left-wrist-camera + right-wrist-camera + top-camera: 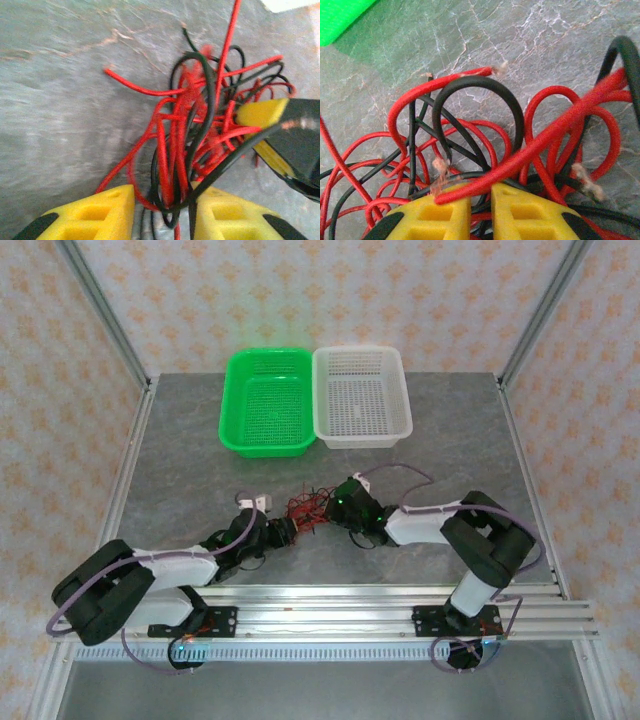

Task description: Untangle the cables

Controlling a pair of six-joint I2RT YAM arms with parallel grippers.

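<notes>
We logged red and black cables (pixel 305 506) in one tangle, left gripper (pixel 162 192) spread around strands at its left, right gripper (pixel 481 189) pinching strands opposite.

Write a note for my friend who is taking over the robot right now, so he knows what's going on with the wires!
Left gripper: open, jaws either side of a few strands at the tangle's edge.
Right gripper: nearly closed on strands at the opposite side.
The cables: one red-and-black knot on the table, between both grippers, in front of the green basket and white basket.
Done: nothing separated yet.
Left: pull the wires free one by one.
</notes>
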